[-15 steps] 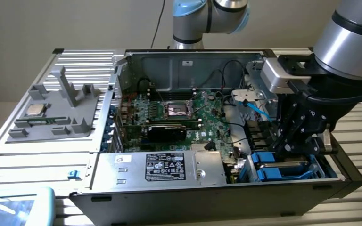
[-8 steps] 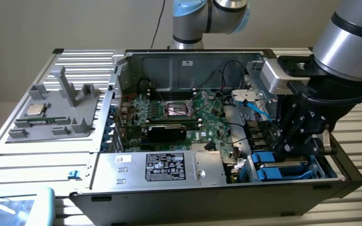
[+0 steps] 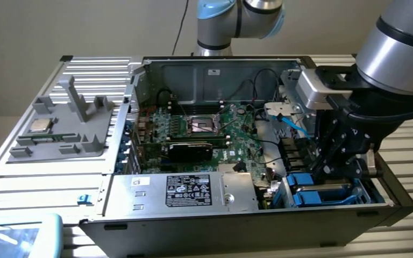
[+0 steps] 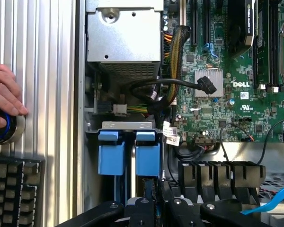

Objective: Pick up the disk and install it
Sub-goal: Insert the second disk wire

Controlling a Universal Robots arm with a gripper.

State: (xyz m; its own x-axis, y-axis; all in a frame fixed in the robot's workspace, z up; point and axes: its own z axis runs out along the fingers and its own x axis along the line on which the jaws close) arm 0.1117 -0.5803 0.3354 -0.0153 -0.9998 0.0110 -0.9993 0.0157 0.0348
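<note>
From my end it's tight: the gripper (image 3: pixel 341 161) sits down in the computer case's (image 3: pixel 192 67) front corner, over the blue drive brackets (image 4: pixel 128 153). Loose black cables (image 4: pixel 170 90) and the silver power box (image 3: pixel 181 191) crowd that bay. Motherboard (image 3: pixel 206 134) middle looks roomier.

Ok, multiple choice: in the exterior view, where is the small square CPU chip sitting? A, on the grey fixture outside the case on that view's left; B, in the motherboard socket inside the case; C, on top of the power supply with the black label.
A: the CPU chip lies on the grey fixture outside the computer case, on the exterior view's left.
</note>
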